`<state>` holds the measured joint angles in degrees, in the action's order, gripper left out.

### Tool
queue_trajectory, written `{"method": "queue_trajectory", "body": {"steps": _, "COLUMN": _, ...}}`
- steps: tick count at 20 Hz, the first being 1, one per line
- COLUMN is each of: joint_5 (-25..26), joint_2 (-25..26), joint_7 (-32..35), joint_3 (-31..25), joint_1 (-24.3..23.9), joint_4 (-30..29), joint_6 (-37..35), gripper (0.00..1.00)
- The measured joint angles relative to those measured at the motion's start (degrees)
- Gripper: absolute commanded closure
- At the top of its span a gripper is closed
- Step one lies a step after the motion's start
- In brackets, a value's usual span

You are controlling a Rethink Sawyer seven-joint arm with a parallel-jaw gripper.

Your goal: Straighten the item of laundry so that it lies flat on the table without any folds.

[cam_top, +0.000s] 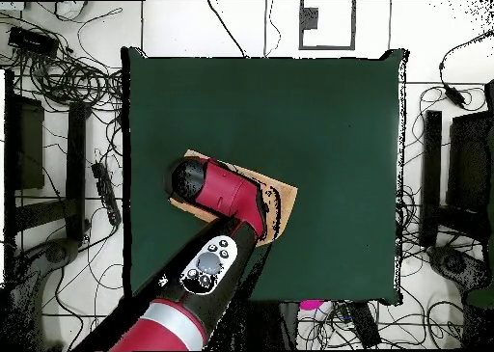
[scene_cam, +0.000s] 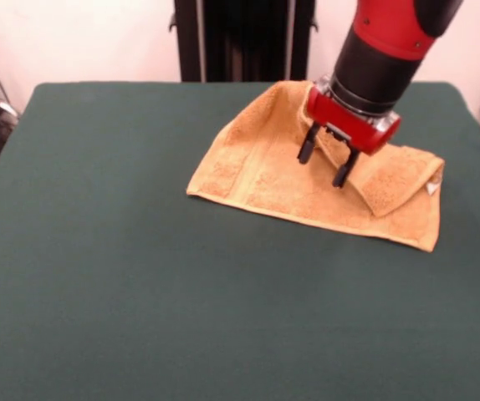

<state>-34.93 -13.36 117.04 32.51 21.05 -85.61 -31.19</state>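
Gripper (scene_cam: 324,165) hangs over towel (scene_cam: 265,180) middle, fingers parted, nothing between them. Towel lies toward table's (scene_cam: 140,292) far right in front view. Folded-over flap (scene_cam: 399,180) sits just right of gripper, crease running diagonally; unfolding likely starts there.

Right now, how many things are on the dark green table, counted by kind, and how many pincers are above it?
Orange-yellow terry towel, partly folded: 1
Small white care tag at the towel's edge: 1
Black pincer on the red and black arm, open above the towel: 1
Total: 3, all at the dark green table.
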Motion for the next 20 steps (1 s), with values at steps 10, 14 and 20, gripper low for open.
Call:
{"method": "queue_trajectory", "body": {"steps": 10, "joint_5": -1.7, "joint_2": -0.1, "joint_7": 0.0, "joint_3": -3.7, "joint_1": -0.9, "joint_4": -2.9, "joint_6": 2.3, "gripper": 0.00}}
{"method": "queue_trajectory", "body": {"steps": 14, "joint_5": -2.5, "joint_2": -0.5, "joint_7": 0.1, "joint_3": -4.0, "joint_1": 0.3, "joint_4": -4.8, "joint_6": 2.3, "gripper": 0.00}}
{"method": "queue_trajectory", "body": {"steps": 20, "joint_5": -3.9, "joint_2": -2.0, "joint_7": 1.2, "joint_3": -4.3, "joint_1": 2.2, "joint_4": -7.3, "joint_6": 2.3, "gripper": 0.00}}
